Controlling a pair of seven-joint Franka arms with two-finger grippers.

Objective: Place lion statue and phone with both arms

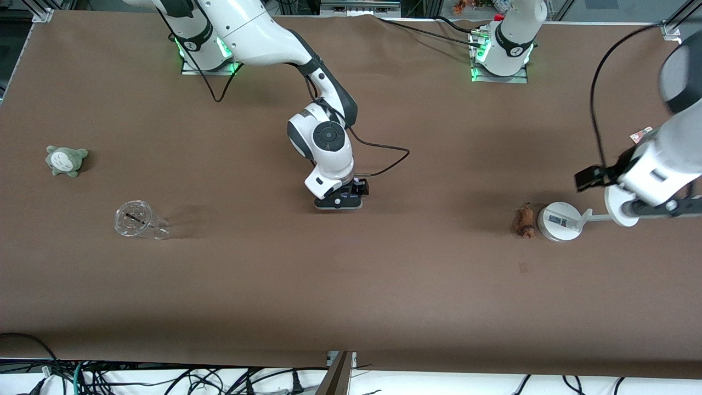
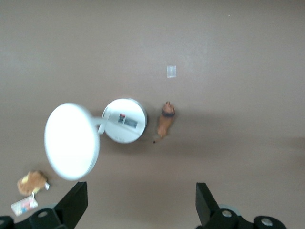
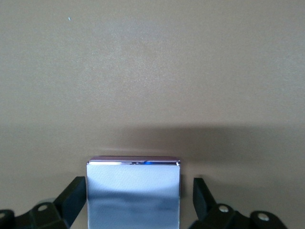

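Phone and lion statue both sit on the worktop (image 1: pixel 384 274).
We see the right hand (image 1: pixel 340 202) spread around the phone (image 3: pixel 133 193); the left hand (image 2: pixel 138 210) hangs open above the lion statue (image 1: pixel 525 220).

surface (image 1: pixel 384 285): brown covering, matt, looks like paper or thin cloth, with faint creases
phone (image 3: pixel 133 193): glossy face like a mirror, smooth, with a thin shiny lavender edge
lion statue (image 1: pixel 525 220): orange-brown, dull, a little rough
round stand (image 1: pixel 559 221): white plastic, smooth, slight sheen
cup (image 1: pixel 137 220): clear plastic, glossy
plush toy (image 1: pixel 66 160): grey-green soft cloth, fuzzy
arms: white shells of glossy plastic, with black matt joints
jaws: black, matt, look like plastic
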